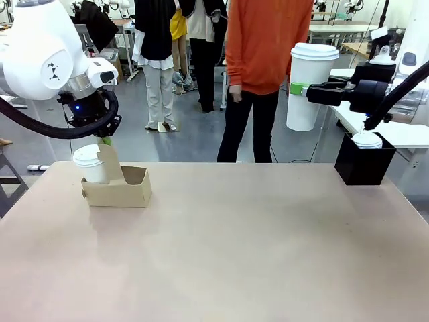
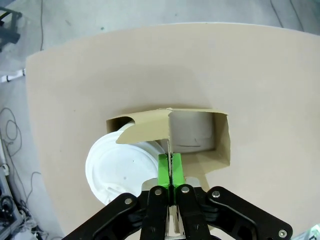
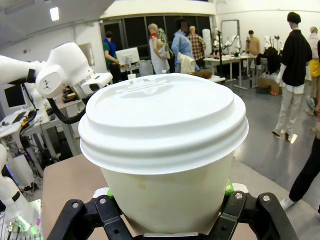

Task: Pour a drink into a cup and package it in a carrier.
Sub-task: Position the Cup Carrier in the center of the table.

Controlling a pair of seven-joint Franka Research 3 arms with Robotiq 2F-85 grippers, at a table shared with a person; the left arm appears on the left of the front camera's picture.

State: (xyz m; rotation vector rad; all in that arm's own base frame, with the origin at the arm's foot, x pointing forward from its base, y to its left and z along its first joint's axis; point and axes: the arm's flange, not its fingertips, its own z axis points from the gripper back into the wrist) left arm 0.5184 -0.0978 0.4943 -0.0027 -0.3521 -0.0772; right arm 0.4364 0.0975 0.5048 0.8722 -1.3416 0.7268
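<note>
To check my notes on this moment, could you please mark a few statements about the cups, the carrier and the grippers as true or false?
1. The left gripper is shut on the handle of the carrier. True.
2. The right gripper holds the tall white cup in the air. True.
3. The tall white cup has no lid. False: a white lid covers it.
4. Both pockets of the carrier are empty. False: a shorter lidded cup sits in one.
</note>
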